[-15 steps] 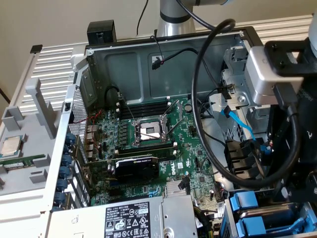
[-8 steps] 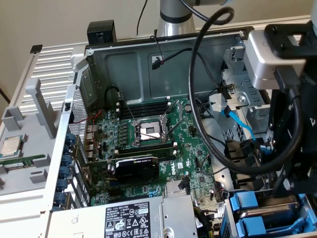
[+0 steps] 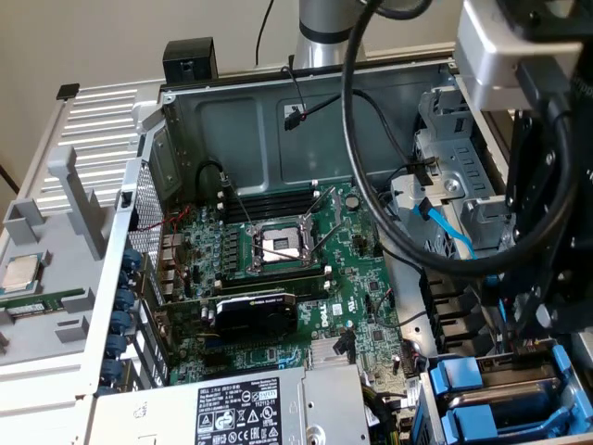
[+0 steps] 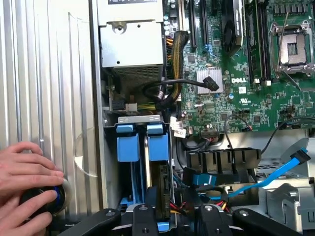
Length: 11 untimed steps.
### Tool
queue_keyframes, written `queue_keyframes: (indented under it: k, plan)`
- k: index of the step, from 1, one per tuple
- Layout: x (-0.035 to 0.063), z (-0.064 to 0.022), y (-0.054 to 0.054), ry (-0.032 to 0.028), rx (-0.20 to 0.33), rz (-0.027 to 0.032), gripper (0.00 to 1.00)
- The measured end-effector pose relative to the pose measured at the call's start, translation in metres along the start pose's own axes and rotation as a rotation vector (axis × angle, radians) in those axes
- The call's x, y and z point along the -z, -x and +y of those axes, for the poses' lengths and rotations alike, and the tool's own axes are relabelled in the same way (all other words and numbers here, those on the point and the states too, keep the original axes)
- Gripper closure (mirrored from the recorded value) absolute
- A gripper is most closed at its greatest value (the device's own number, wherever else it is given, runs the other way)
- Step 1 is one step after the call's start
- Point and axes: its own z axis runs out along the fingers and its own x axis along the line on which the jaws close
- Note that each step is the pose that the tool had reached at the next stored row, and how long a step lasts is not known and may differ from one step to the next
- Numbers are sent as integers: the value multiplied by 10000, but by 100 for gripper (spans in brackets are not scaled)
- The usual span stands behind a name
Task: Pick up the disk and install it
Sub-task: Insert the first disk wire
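Gripper poised over blue carrier clips in drive bay; jaw state could not be told. Person's hands rested on round black device beside case.

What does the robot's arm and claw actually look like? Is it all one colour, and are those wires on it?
The arm is a smooth silver-grey metal tube. Near the camera it ends in a pale grey block with black, boxy hardware below. Thick black cables loop loosely alongside it. In the wrist view the claw is matte black, built of angular links joined by round bolt heads.
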Motion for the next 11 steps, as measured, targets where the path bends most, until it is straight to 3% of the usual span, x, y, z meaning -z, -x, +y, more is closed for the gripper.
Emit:
queue_keyframes:
  k: [5, 11]
  plan:
    - [185, 39, 20, -61, -8, -5, 63]
    - [379, 73, 68, -177, -18, -14, 63]
